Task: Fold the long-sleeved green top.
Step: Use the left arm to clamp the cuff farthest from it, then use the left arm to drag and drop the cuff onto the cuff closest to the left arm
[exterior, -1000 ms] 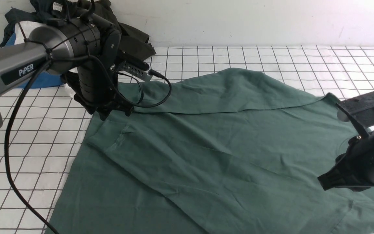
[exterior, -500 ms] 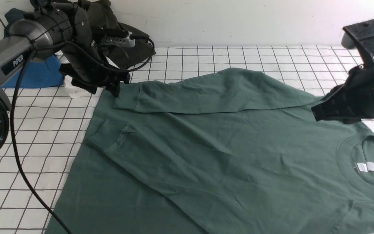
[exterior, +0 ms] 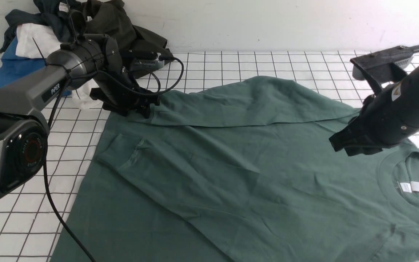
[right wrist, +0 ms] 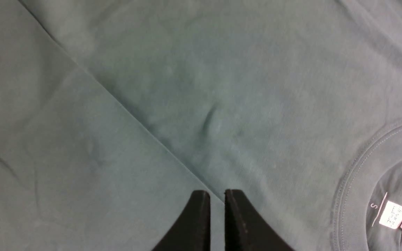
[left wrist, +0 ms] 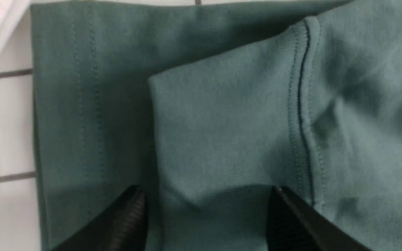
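Observation:
The green long-sleeved top (exterior: 231,174) lies spread flat on the gridded table, collar (exterior: 395,171) and white neck label (exterior: 418,188) to the right. One sleeve (exterior: 249,105) is folded across its far side and the other across the body. My left gripper (exterior: 142,111) is open, low over the far sleeve's stitched hem (left wrist: 222,122), one finger on each side of it (left wrist: 204,212). My right gripper (exterior: 340,145) is shut and empty above the shoulder, left of the collar (right wrist: 347,195); its tips (right wrist: 217,209) hover over a fold edge.
A pile of other clothes sits at the far left against the wall: a dark olive garment (exterior: 122,22), white cloth (exterior: 35,36) and blue cloth (exterior: 9,72). The left arm's black cable (exterior: 56,211) hangs over the table's near left. White gridded table (exterior: 267,62) shows beyond the top.
My left gripper has moved from the body's left edge away to the far sleeve's hem. My right arm rose off the collar, uncovering the label, then came down leftward over the shoulder.

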{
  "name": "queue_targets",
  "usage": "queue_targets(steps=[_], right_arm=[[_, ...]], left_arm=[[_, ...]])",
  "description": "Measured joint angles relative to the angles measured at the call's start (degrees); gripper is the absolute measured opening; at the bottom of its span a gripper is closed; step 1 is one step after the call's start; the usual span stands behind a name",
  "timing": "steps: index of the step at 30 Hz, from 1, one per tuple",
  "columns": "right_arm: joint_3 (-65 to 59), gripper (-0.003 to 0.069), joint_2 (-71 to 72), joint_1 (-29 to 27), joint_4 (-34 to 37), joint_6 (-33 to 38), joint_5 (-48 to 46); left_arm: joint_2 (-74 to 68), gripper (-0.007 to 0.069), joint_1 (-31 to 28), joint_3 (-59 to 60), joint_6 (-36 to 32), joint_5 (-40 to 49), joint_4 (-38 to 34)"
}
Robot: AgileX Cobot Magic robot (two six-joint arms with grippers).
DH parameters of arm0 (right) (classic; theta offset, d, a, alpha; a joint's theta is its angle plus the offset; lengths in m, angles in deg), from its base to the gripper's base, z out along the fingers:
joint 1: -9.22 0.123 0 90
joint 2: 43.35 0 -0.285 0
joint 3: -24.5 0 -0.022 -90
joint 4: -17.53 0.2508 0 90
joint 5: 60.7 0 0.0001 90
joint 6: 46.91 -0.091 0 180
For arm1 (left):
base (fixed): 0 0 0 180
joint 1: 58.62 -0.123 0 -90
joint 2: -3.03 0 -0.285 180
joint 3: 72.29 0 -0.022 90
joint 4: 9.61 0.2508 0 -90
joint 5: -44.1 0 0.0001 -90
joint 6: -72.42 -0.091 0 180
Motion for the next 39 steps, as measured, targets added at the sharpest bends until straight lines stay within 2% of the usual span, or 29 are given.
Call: queue_targets(steps=[2,4,5,6,7,9,11,15,21,28,31,35,39], right_arm=[[0.1,0.0063,-0.1,0.0,0.0,0.0,-0.1],[0.0,0.0063,-0.1,0.0,0.0,0.0,-0.1],[0.0,0.0063,-0.1,0.0,0.0,0.0,-0.1],[0.0,0.0063,-0.1,0.0,0.0,0.0,-0.2],[0.0,0.0063,-0.1,0.0,0.0,0.0,-0.2],[0.1,0.0063,-0.1,0.0,0.0,0.0,-0.6],[0.1,0.0063,-0.1,0.0,0.0,0.0,-1.0],[0.1,0.0063,-0.1,0.0,0.0,0.0,-1.4],[0.2,0.0063,-0.1,0.0,-0.8,0.3,-3.6],[0.3,0.0063,0.8,0.0,-3.7,0.4,-5.1],[0.3,0.0063,2.1,0.0,-3.7,0.4,-6.1],[0.3,0.0063,6.3,0.0,-3.3,0.4,-7.9],[0.3,0.0063,12.4,0.0,-0.9,0.4,-9.6]], left_arm=[[-0.1,0.0338,0.0,-0.3,0.0,-0.1,-0.2],[-0.1,0.0309,0.0,-0.5,0.0,-0.1,-0.2],[-0.2,0.0236,0.0,-0.7,0.0,-0.1,-0.2],[-0.2,0.0194,0.0,-0.9,0.0,0.1,-0.2],[-0.2,0.0185,0.0,-0.9,0.0,0.1,-0.2],[-0.2,0.0076,0.0,-1.5,0.0,0.7,-0.2],[0.2,0.0029,0.0,-1.7,-0.2,1.4,-0.2],[1.6,0.0015,0.0,-1.7,-0.3,2.8,-0.2],[8.6,0.0013,0.0,-1.7,-0.8,9.8,-0.4],[22.1,0.0013,0.0,-1.2,-1.3,20.2,-0.7],[26.1,0.0013,0.0,1.4,-1.3,20.9,-1.0],[34.0,0.0013,0.0,13.1,-1.3,20.9,-1.6],[44.7,0.0013,0.0,34.0,-1.0,15.2,-1.8]])
